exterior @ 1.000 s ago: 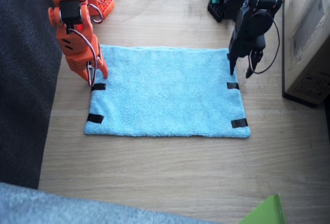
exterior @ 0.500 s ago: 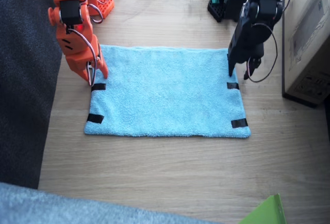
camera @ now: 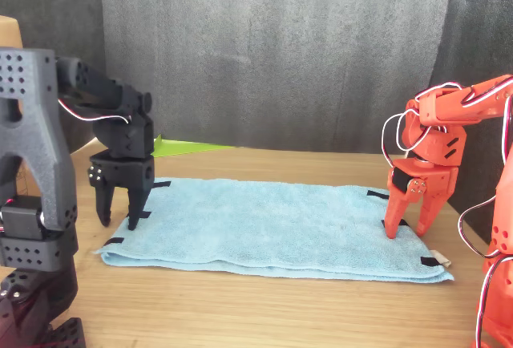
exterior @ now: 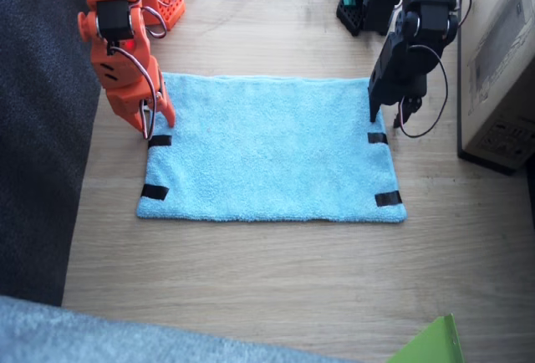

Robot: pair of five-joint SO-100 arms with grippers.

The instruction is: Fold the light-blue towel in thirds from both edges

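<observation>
Left gripper (camera: 117,218) black, jaws parted, empty, tips straddling towel's short edge. Right gripper (camera: 407,228) orange, jaws parted, empty, tips at opposite edge. Light-blue towel (exterior: 267,150) flat on wooden table (exterior: 276,288). Cardboard box (exterior: 501,70) beside left arm; green sheet (exterior: 430,345) at table's near corner.

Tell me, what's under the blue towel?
The light-blue towel lies flat on the wooden table. Only table shows around it; anything beneath is covered, though nothing bulges.
</observation>
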